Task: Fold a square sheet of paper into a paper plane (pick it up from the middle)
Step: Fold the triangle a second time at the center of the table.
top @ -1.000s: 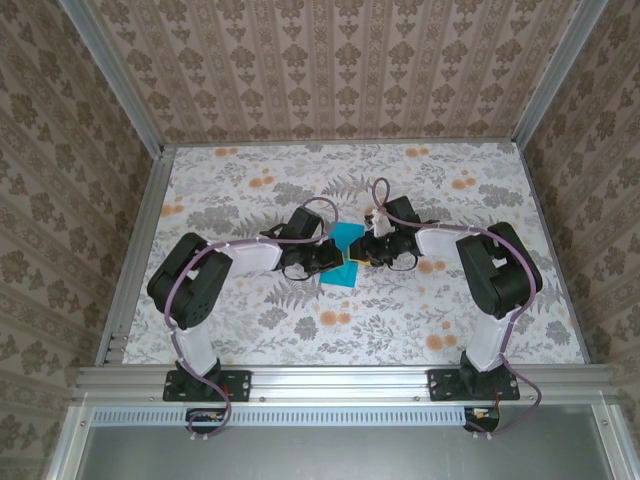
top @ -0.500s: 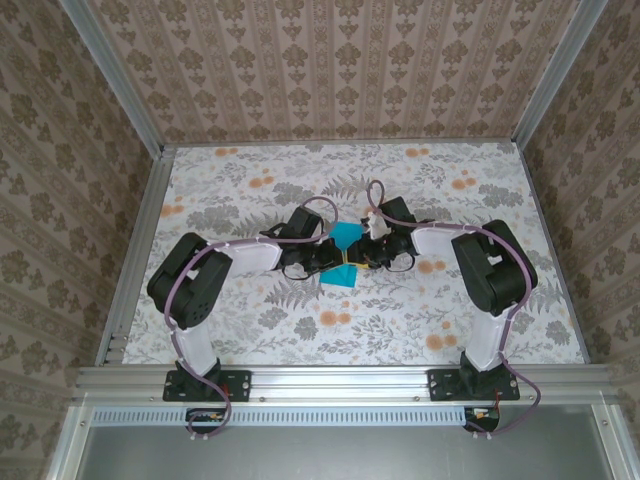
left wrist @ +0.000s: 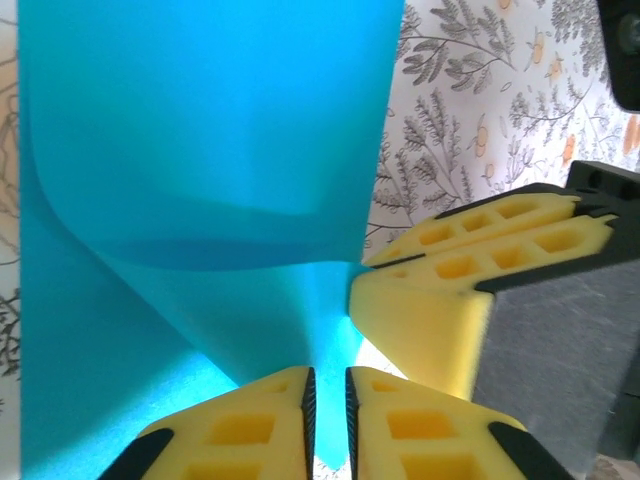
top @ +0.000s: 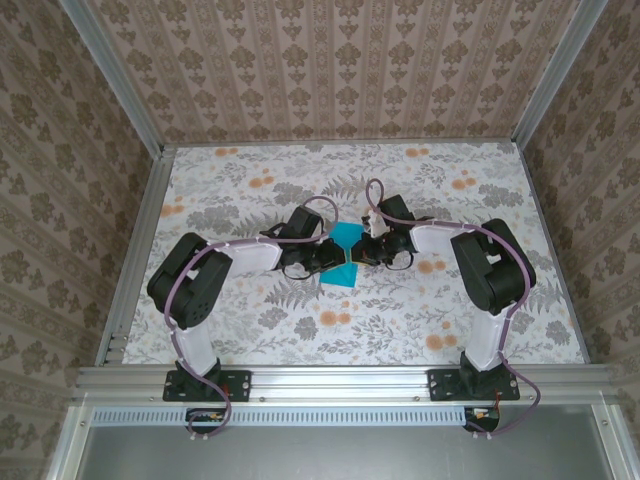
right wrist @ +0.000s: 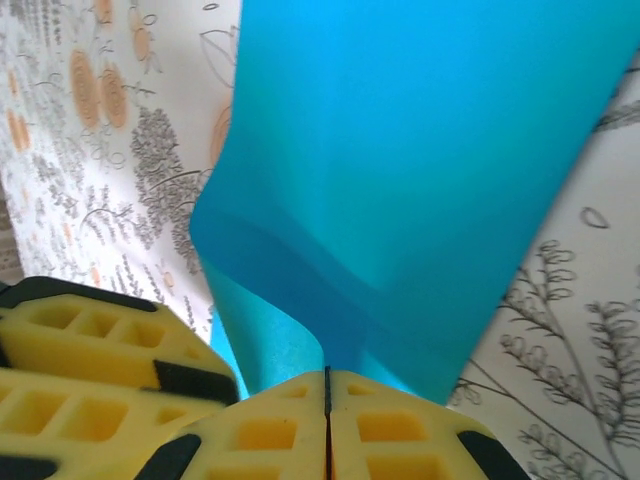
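The teal-blue square sheet of paper (top: pixel 347 237) is bowed into a saddle at the table's middle, pinched along its centre, with flaps spreading far and near. My right gripper (top: pixel 359 256) comes in from the right. In its wrist view the right gripper (right wrist: pixel 327 400) is shut on the paper (right wrist: pixel 420 150). My left gripper (top: pixel 336 258) faces it from the left. The left gripper (left wrist: pixel 328 400) stands open by a narrow gap, with the paper's (left wrist: pixel 200 150) ridge running between the pads. The right gripper's yellow fingers (left wrist: pixel 430 330) sit just beside it.
The floral tablecloth (top: pixel 250 320) covers the table, with aluminium rails (top: pixel 130 260) along its left and near edges. Patterned walls (top: pixel 340 70) close the back and sides. The two arms' elbows (top: pixel 190 280) stand out to either side of the paper.
The right gripper has closed over the paper's centre. The left arm has stayed put.
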{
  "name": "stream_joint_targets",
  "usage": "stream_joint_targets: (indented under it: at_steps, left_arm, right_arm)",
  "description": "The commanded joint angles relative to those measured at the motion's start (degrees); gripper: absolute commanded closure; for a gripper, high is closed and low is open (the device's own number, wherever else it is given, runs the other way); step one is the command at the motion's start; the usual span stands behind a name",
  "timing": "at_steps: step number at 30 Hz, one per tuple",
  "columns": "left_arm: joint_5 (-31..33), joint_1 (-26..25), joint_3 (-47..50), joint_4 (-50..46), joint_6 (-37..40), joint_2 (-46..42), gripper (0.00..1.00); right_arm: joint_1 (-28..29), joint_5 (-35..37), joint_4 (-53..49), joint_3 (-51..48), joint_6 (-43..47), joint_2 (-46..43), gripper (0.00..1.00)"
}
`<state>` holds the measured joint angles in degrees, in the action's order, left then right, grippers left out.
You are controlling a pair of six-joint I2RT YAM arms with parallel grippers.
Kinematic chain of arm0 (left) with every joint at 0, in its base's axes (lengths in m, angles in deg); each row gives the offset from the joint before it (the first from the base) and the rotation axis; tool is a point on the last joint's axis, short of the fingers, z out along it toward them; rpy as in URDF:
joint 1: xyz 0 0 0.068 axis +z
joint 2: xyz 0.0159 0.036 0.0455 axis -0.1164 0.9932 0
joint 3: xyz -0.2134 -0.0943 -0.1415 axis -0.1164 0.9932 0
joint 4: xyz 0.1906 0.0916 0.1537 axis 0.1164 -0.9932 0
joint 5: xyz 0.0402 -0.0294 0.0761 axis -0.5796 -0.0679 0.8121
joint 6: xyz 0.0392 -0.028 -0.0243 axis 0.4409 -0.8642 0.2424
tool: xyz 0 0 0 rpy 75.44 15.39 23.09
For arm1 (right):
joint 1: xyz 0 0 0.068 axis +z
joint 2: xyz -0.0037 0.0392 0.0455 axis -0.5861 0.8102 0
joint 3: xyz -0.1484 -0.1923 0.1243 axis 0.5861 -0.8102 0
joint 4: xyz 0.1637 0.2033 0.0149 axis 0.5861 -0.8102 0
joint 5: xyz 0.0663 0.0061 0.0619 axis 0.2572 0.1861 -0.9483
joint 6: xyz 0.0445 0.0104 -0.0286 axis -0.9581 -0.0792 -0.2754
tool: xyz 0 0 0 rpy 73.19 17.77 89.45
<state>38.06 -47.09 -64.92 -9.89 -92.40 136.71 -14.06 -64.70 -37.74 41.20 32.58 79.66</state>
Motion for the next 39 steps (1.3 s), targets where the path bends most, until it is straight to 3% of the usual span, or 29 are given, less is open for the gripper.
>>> stream_joint_targets:
  at_steps: [1,10,39]
  left_arm:
    - [-1.8,0.3,-0.9,2.2,0.0,-0.4,0.8]
    - [-2.4,0.3,-2.2,2.0,-0.2,1.5,0.79]
    - [-3.4,0.2,-5.1,0.4,0.4,4.6,0.81]
  right_arm:
    - [0.1,4.0,-3.0,1.7,2.1,0.9,0.92]
    - [0.1,7.2,-4.4,3.0,3.1,1.2,0.93]
    - [0.2,8.4,-5.8,3.5,3.1,2.3,0.92]
